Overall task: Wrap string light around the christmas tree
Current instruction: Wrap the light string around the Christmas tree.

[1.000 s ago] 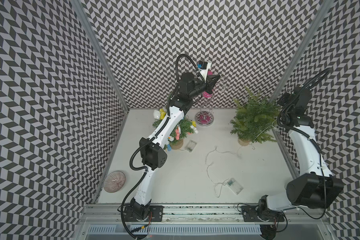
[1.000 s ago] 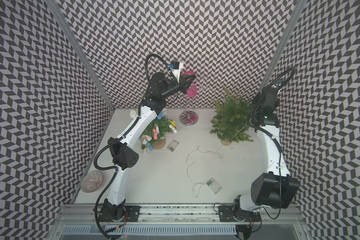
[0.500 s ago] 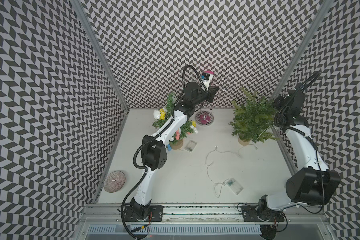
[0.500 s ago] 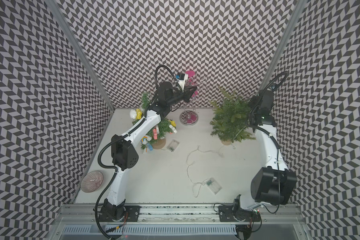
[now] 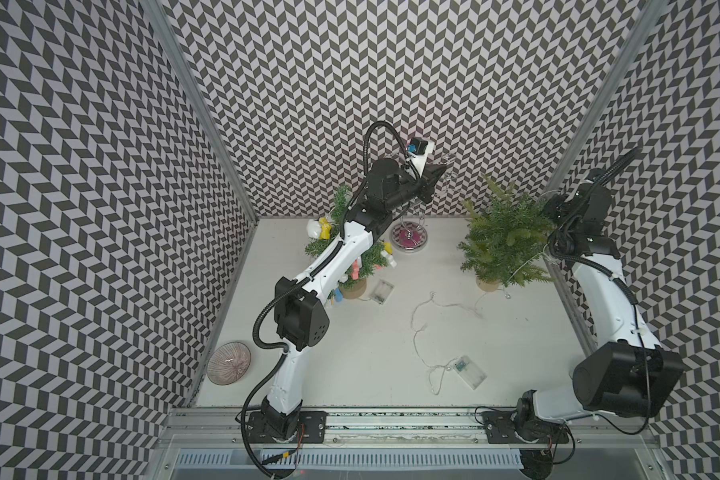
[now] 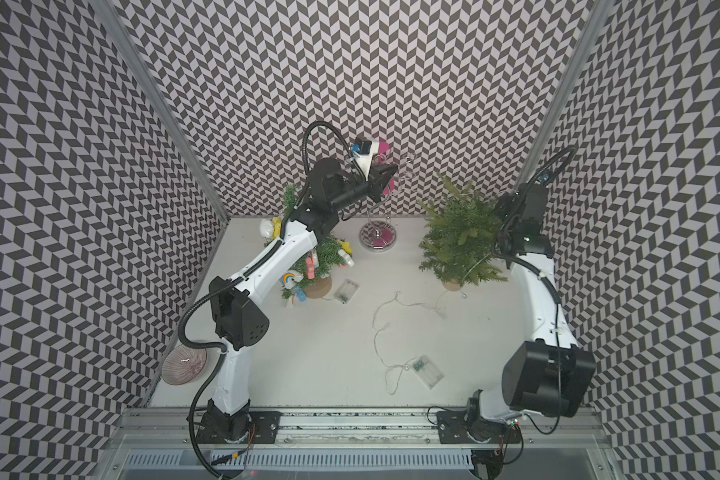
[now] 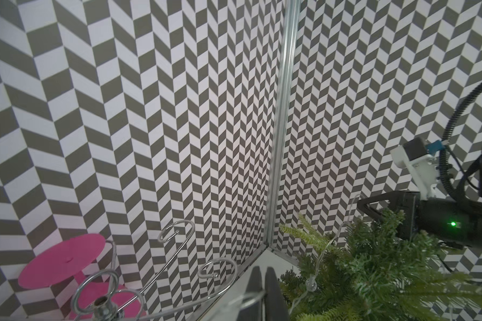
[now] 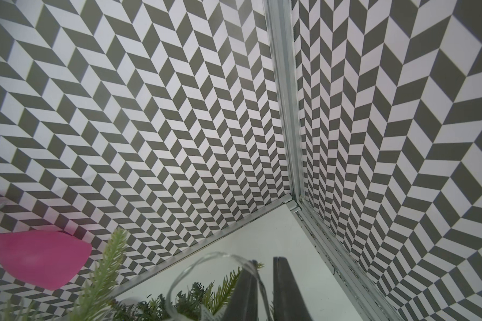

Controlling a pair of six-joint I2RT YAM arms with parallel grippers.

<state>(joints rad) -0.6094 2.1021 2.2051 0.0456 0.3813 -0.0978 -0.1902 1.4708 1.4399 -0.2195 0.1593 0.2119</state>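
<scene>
We judge the step in hand to be laying the string light (image 8: 216,253) over the bare tree (image 5: 504,237) at the right of both top views. The right claw (image 8: 264,262) sits at the tree's upper branches with its jaws a little apart. The thin wire runs loose along one finger, not pinched. The left claw (image 7: 262,271) is closed on nothing, up by the wire stand (image 7: 176,247) near the back wall. To do this well, we should see the strand caught on the needles before backing off. Then we should regrip lower and lead it round with slack, because most of the wire lies on the table (image 5: 350,365) down to the battery box (image 5: 468,371), which a hard pull could drag. The top views show that whole run but hide the right claw's jaws. Only the right wrist view shows the gap, and only the left wrist view shows a bulb (image 7: 310,285) among the branches.
</scene>
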